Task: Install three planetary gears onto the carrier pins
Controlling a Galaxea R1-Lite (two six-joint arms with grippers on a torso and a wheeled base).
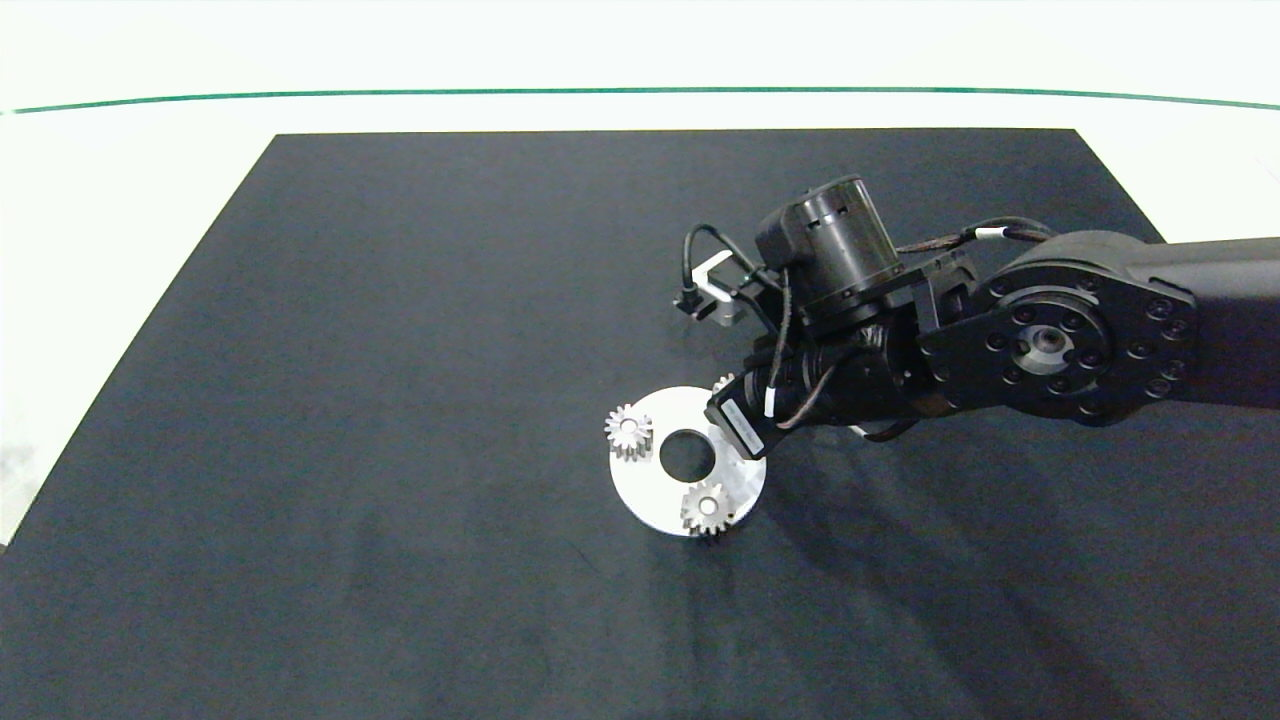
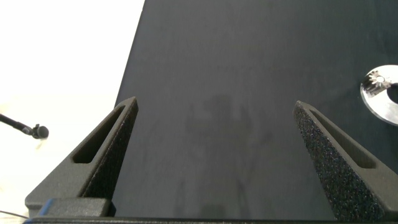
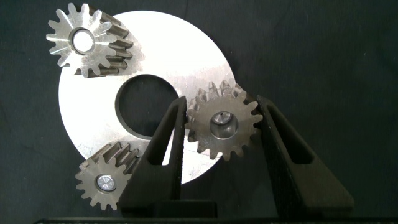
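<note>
The white disc lies on the black mat and carries two of the three planetary gears. One gear and a second gear each sit on a carrier pin, whose white top shows in the bore. My right gripper is shut on the third gear, with a finger against each side, and a pin end shows in its bore. In the head view the right wrist covers most of this gear. My left gripper hangs open over bare mat, far from the disc.
The black mat covers most of the white table. A thin green line runs across the far side of the table. The right arm reaches in from the right edge.
</note>
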